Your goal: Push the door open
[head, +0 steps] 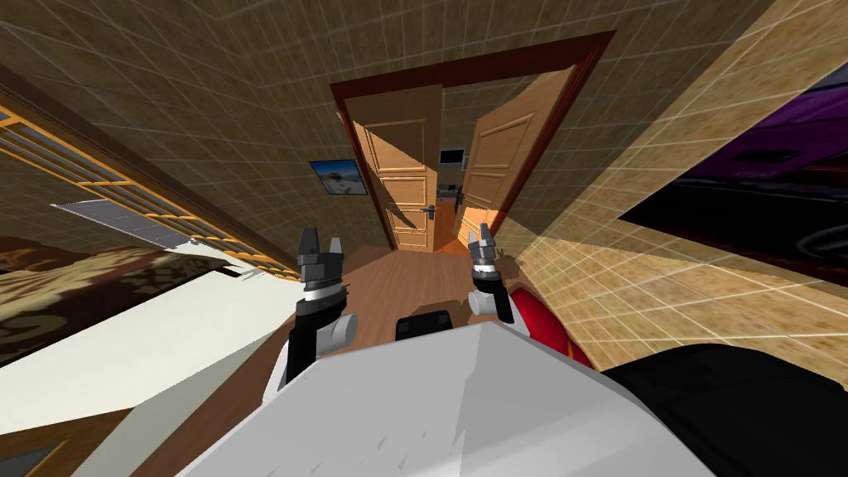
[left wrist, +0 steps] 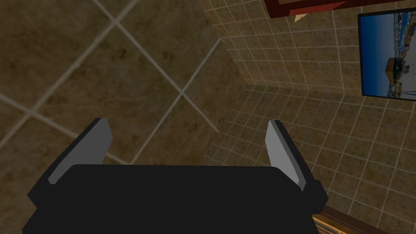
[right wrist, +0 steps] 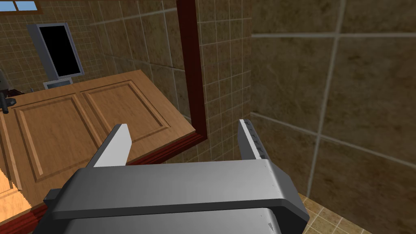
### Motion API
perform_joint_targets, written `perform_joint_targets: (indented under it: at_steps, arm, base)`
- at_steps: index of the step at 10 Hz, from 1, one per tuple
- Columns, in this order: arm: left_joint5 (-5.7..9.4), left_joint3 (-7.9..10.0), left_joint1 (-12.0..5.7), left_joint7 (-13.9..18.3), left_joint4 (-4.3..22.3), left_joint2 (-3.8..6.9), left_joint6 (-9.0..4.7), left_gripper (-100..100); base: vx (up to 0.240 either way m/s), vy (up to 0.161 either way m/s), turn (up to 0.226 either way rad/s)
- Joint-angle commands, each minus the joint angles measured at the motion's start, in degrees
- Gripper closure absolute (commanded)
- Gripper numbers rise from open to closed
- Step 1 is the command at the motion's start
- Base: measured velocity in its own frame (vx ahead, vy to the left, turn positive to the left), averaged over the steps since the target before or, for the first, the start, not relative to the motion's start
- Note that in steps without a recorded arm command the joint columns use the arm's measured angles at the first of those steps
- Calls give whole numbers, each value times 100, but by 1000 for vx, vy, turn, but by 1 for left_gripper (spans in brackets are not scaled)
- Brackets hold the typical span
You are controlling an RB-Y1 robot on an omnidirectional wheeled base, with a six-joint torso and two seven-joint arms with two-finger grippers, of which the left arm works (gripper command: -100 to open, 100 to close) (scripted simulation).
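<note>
door (head: 403, 170): part open, well ahead of both grippers, no contact
left gripper (head: 322, 241): spread apart, holding nothing
right gripper (head: 480, 238): spread apart too, nearer the doorway

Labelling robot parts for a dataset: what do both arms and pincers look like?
The left pincer: black box body, two thin light grey blade fingers with dark backs, white wrist band, black forearm. The right pincer: grey body, similar blades, white band, pale forearm.
</note>
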Motion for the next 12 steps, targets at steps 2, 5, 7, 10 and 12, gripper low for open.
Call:
perform_joint_targets:
  at_steps: [2, 5, 7, 10, 12]
  arm:
    - [76, -10, -161, -20, 285, 48, -1, -100]
    - [186, -25, -396, -50, 701, 104, -3, -100]
    - [239, -32, -509, -65, 901, 128, -4, -100]
    - [337, -45, -717, -91, 1269, 163, -5, -100]
    - [404, -54, -860, -109, 1522, 186, -6, -100]
  base:
    - [98, -48, -29]
    - [145, -20, -29]
    - [97, -16, -21]
    - [87, -21, -27]
    - [83, -29, -28]
